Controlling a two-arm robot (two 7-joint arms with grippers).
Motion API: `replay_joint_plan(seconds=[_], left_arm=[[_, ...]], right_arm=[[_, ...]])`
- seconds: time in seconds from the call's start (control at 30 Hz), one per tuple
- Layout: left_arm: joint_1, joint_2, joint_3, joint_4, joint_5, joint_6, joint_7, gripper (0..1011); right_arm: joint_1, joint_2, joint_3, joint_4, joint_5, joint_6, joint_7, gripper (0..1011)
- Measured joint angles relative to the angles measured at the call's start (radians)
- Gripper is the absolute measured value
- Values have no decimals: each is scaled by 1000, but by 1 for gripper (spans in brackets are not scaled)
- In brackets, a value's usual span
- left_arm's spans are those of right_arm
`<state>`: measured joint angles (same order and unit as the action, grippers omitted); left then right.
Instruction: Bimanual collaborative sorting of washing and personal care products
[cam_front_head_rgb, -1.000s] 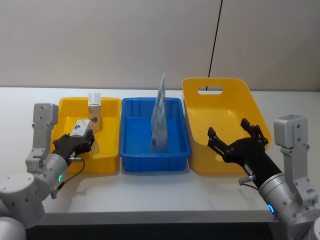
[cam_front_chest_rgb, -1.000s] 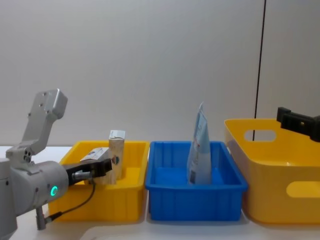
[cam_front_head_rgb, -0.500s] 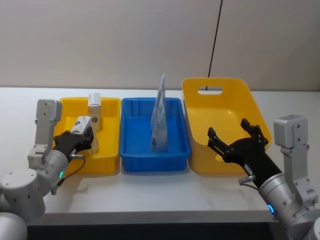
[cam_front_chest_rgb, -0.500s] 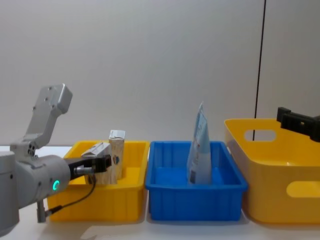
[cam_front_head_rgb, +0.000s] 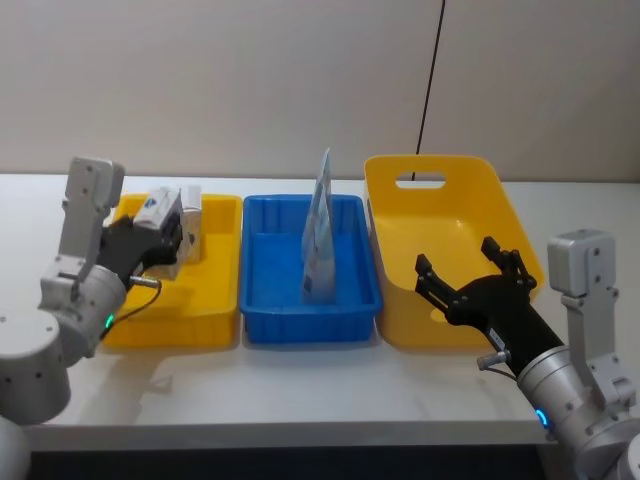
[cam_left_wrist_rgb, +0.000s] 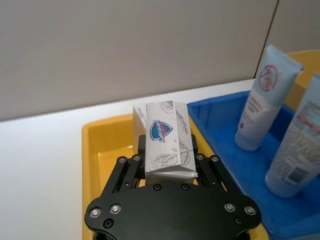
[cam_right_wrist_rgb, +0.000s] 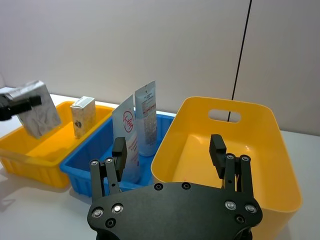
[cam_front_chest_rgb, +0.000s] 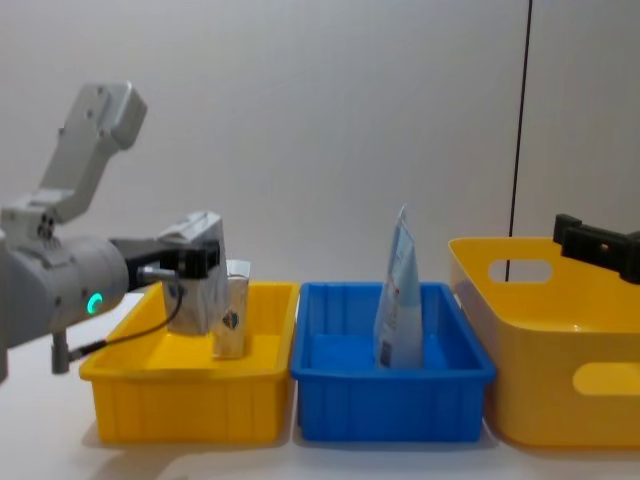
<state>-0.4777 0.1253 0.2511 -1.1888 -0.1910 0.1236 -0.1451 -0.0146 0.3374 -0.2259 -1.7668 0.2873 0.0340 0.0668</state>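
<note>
we show the left claw (cam_front_head_rgb: 162, 226) pinching the marbled pack (cam_front_head_rgb: 160, 207) between its two dark fingers (cam_left_wrist_rgb: 141, 150). the fingers press the pack's long sides, and its blue shield logo faces the wrist camera. the pack sits tilted in the claw, held over the far left part of the yellow tray (cam_front_head_rgb: 170, 330). just beyond the claw's tips we see the carton (cam_front_head_rgb: 192, 240), upright in the same tray; we cannot tell whether pack and carton touch. off this claw's right side lies the blue tray (cam_front_head_rgb: 310, 328), set flank to flank with the yellow one. two tubes stand upright in it, well apart from the left claw: a red-marked tube (cam_right_wrist_rgb: 127, 135) and, just behind it, a taller tube (cam_right_wrist_rgb: 146, 117). in the head view the two overlap and read as one thin shape. we show the right claw (cam_front_head_rgb: 470, 285) with its fingers (cam_right_wrist_rgb: 216, 147) spread wide. it hangs over the near part of the basket (cam_front_head_rgb: 500, 200), whose handle slot lies ahead of the tips in the far wall. the blue tray and its tubes lie off this claw's left side, near but apart. the pack, seen from the right wrist, is well beyond them, farther to that claw's left. trays and basket rest in a row on the white table (cam_front_head_rgb: 300, 400).
</note>
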Motion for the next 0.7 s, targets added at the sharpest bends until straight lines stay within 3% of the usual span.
replay_joint_plan(seconds=[0.33, 0.7], left_arm=[[35, 72, 26, -165, 25, 9, -82, 380], [53, 148, 52, -286, 10, 17, -201, 380]], right_arm=[[0, 0, 0, 0, 0, 0, 0, 1000], [0, 0, 0, 0, 0, 0, 0, 1000]])
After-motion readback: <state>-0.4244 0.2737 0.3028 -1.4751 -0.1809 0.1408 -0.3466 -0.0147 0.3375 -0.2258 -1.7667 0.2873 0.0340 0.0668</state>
